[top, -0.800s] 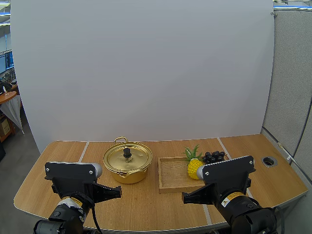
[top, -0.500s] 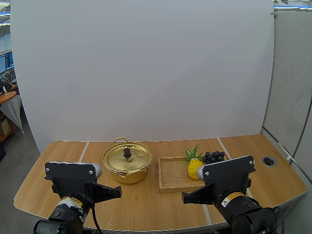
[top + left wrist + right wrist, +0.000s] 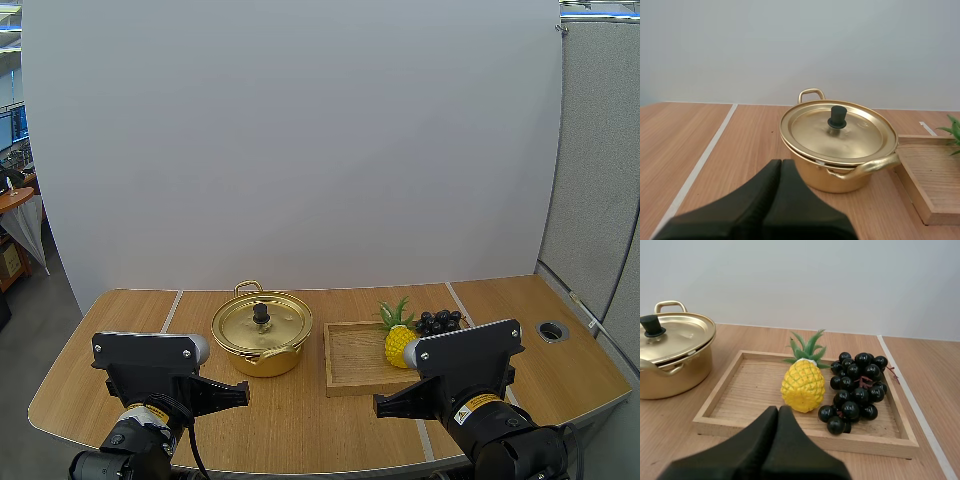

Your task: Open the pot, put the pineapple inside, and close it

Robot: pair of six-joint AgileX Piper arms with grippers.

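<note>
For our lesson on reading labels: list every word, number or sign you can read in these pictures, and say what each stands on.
The yellow sticker on the left arm: print too small to read.
The yellow sticker on the right arm: print too small to read.
The pot, pineapple, grapes and wooden tray: no writing on any of them.
</note>
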